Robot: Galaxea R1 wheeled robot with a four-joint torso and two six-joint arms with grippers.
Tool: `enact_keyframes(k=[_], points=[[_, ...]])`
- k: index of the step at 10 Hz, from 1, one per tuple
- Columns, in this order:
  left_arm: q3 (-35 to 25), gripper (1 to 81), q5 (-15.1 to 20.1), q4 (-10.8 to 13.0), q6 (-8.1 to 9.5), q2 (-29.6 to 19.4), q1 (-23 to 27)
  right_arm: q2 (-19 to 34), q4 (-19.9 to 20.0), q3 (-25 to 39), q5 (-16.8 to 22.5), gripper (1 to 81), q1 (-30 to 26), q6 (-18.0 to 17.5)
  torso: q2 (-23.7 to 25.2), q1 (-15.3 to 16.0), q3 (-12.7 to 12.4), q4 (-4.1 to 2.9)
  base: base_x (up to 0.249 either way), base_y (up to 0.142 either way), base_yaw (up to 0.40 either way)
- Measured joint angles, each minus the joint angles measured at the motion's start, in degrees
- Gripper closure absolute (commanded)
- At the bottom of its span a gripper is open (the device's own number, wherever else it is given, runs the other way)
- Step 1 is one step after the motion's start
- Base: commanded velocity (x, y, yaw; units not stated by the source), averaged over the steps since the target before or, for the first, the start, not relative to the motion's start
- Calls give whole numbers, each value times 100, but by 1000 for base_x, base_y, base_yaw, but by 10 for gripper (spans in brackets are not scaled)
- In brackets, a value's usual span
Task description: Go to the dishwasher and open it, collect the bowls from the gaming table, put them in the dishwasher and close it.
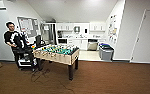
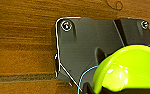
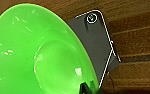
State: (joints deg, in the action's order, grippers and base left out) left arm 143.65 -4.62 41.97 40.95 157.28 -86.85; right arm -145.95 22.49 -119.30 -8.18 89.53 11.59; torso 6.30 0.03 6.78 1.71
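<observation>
- While you read the head view, note the gaming table [image 1: 57, 53]: a table-football table with a green field and pale wooden sides. It stands on dark legs on the brown floor [image 1: 103, 77], left of centre and well apart from the kitchenette.
- Small bright items lie on its top; they are too small for you to name.
- The dishwasher [image 1: 92, 45] sits under the white counter [image 1: 78, 38] against the far wall, right of the table. It reads as a steel-grey front; you cannot tell whether its door is open or closed.
- Grey bins [image 1: 106, 52] stand just right of the dishwasher, near the white wall.
- A person [image 1: 14, 41] in a dark top stands at the left behind a black control rig [image 1: 24, 56], just beside the table's left end. A notice board [image 1: 28, 25] hangs on the wall behind them.
- In the left wrist view, your left gripper [image 2: 91, 88] is clamped on the rim of a lime-green bowl [image 2: 127, 70]. The bowl hangs above the wooden floor and your dark base, and a thin blue cable [image 2: 87, 72] curves past it.
- In the right wrist view, your right gripper [image 3: 84, 88] is closed on the edge of a bright green bowl [image 3: 38, 55]. The hollow side faces the camera, with wooden floor behind it.
- Only a dark tip of each gripper shows at the bowl's rim, so log both grips as read from that contact.
</observation>
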Motion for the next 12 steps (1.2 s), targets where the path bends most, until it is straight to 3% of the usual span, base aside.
enact_keyframes(k=[12], points=[[-5,811,9,0,-18,0,-6,-9,0,-7,-9,811,5,1,0,2,0,0,153,-74,0]])
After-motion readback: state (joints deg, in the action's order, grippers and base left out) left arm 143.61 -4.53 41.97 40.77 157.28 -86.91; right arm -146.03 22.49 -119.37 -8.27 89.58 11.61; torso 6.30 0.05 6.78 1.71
